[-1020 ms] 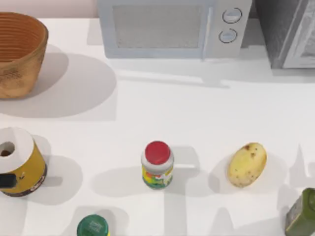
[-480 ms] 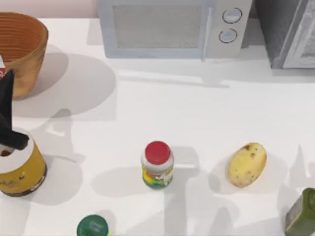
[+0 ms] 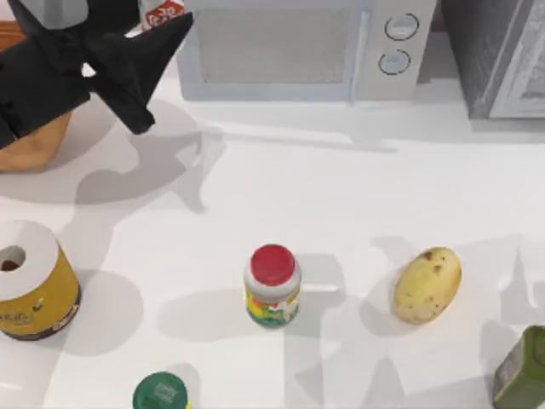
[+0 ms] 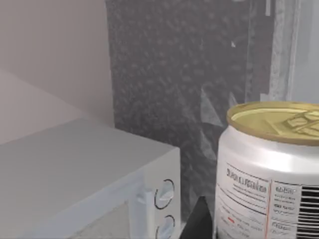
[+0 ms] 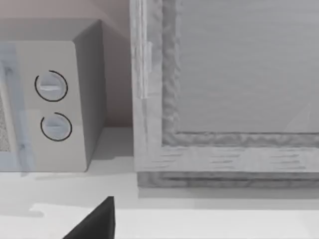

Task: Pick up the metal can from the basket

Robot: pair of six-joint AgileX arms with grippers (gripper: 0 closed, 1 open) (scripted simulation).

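From above, the black left gripper (image 3: 128,38) is raised over the table's far left corner, clenched around the small metal can with a red and white label (image 3: 162,12), above and just right of the tan woven wicker basket (image 3: 34,141) and in front of the pale grey microwave (image 3: 289,47); the label's writing cannot be read there. The left wrist view shows that can (image 4: 269,169) close up, silver-sided with a dull gold end, small illegible black print and a barcode. The right wrist view shows a black fingertip (image 5: 97,224) of the right gripper, its state impossible to tell, facing the microwave's two round dials (image 5: 52,107).
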